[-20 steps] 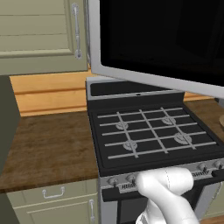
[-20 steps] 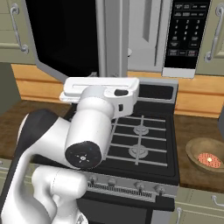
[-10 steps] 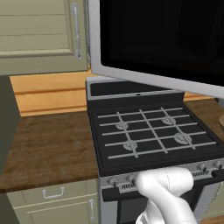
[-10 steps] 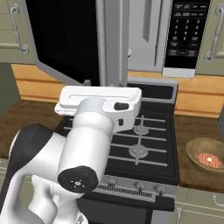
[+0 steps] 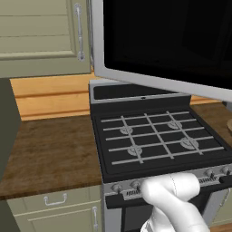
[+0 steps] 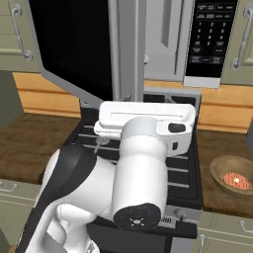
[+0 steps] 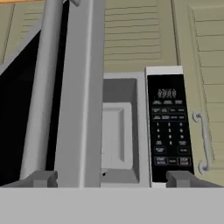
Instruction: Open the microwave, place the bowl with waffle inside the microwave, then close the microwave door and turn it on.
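From my left base camera I see the microwave door, a wide silver-framed panel of black glass, swung out over the black gas stove. I can read no writing on it. A brown wooden counter lies to the stove's left, with a beige wall cabinet above it.

From my right base camera the door stands open toward me, its silver edge upright in the middle of the picture. Behind it is the microwave, its pale grey interior showing beside a black control panel. The panel carries rows of small white markings, too small for me to read. My arm's white wrist block covers much of the stove. The bowl with waffle sits on the counter to the right of the stove, well apart from the microwave: a small round tan-brown bowl with a reddish-pink item inside.

From my hand camera I look along the gripper at the open microwave. The fingertips stand wide apart with nothing between them. The door's long silver bar handle rises above the left fingertip. The control panel has a display and keypad, but I cannot make out the smaller characters.
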